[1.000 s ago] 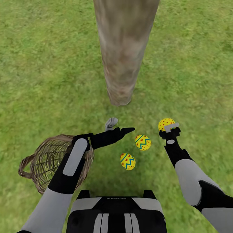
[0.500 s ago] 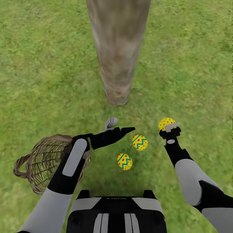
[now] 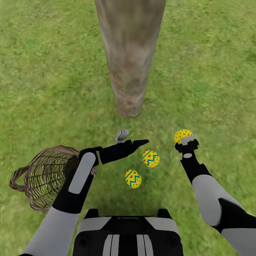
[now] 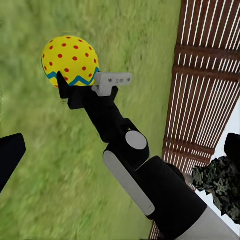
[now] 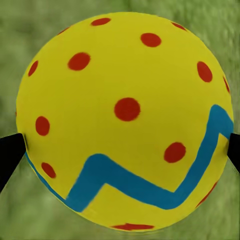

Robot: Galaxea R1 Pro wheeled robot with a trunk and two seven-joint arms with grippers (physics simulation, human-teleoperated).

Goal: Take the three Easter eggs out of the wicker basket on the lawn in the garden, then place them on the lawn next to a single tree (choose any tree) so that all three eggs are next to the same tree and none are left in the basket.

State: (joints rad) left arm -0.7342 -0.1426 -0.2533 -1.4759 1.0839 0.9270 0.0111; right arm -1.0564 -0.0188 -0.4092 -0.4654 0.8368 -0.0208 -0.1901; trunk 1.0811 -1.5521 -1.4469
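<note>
Yellow dotted egg point(image 3: 182, 135) gripped in right claw point(image 3: 186, 140), right of center; left claw point(image 3: 131, 139) spread, empty. Best lowered to grass point(image 3: 213, 71) near trunk point(image 3: 129, 60) before release.

Even, bright daylight with no glare. Soft dark shade lies on the lawn point(image 3: 53, 89) beneath the arms. Grass looks smeared and blurry, most strongly in both wrist views.

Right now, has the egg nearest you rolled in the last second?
No. The nearest egg drifted slightly left only in view, along with the wicker basket.
</note>
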